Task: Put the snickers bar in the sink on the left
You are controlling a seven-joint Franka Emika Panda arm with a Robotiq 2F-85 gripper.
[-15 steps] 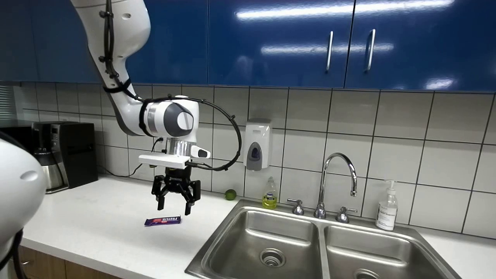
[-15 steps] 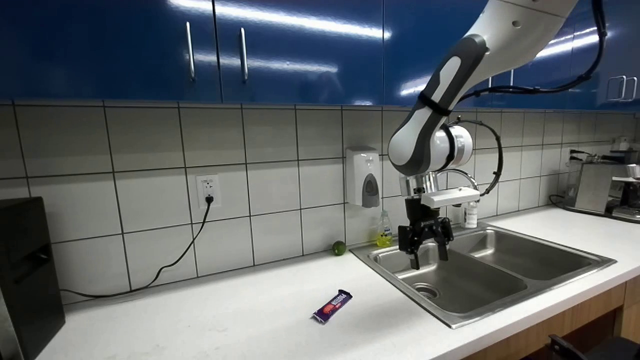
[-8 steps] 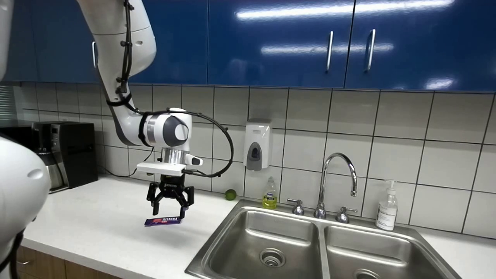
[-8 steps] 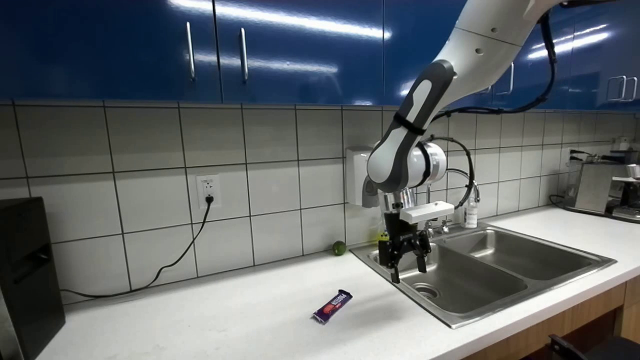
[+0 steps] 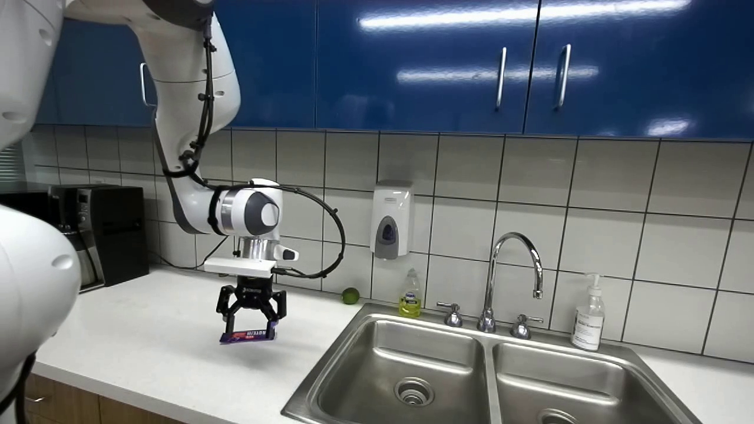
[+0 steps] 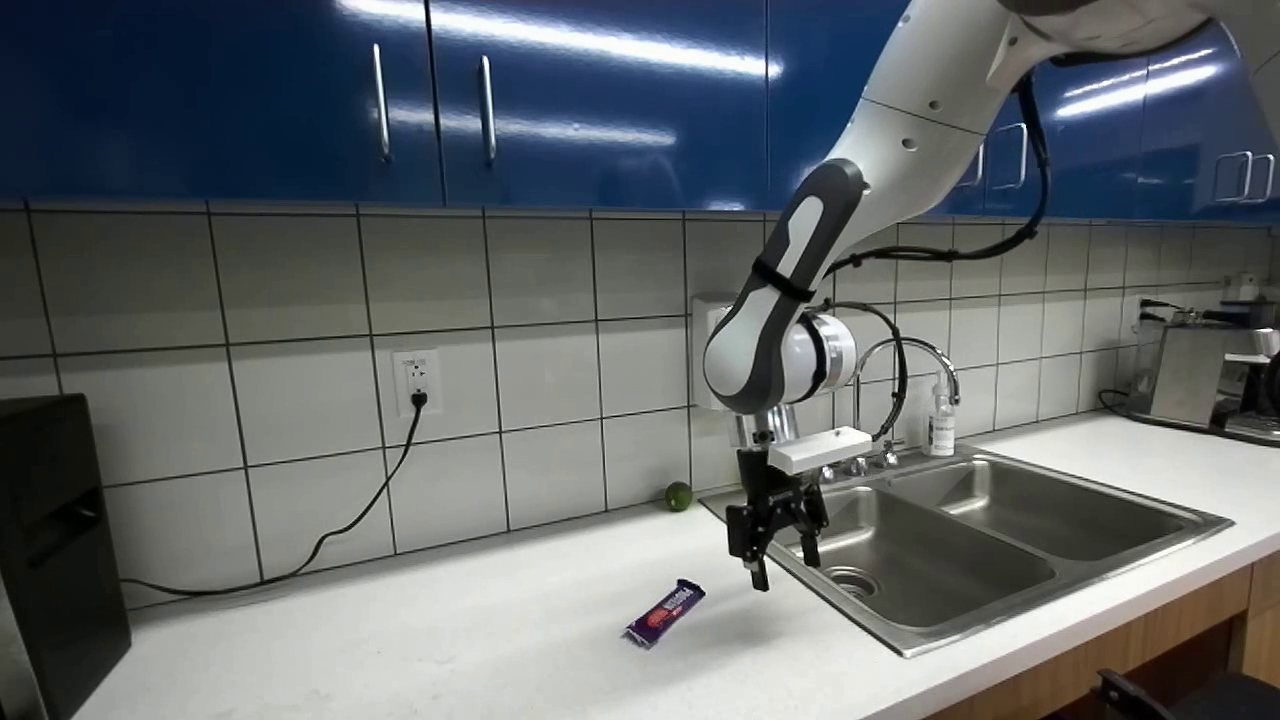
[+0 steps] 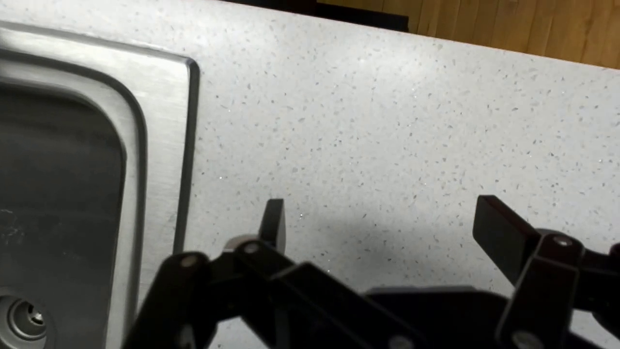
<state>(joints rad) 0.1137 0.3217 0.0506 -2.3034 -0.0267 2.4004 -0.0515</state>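
Note:
The snickers bar, a purple-wrapped bar with red and white print, lies flat on the white counter in both exterior views (image 5: 244, 337) (image 6: 664, 613). It is out of view in the wrist view. My gripper (image 5: 250, 331) is open and empty, pointing down above the counter. In an exterior view its fingertips overlap the bar; in an exterior view the gripper (image 6: 786, 572) is right of the bar, on the sink side, and apart from it. In the wrist view the gripper's fingers (image 7: 381, 213) are wide apart over bare counter. The steel double sink (image 5: 327, 362) has its left basin (image 5: 436, 353) nearest the bar.
A lime (image 5: 350, 295) and a yellow soap bottle (image 5: 410, 299) stand by the tiled wall. A tall faucet (image 5: 490, 277) rises behind the sink, with a pump bottle (image 5: 588, 323) beside it. A wall dispenser (image 5: 392, 221) and blue cupboards (image 5: 412, 35) are above. A black machine (image 5: 121, 235) stands far left.
My gripper has moved down and to the left in both exterior views, closer to the bar and the counter. It has stayed open. The bar has not moved.

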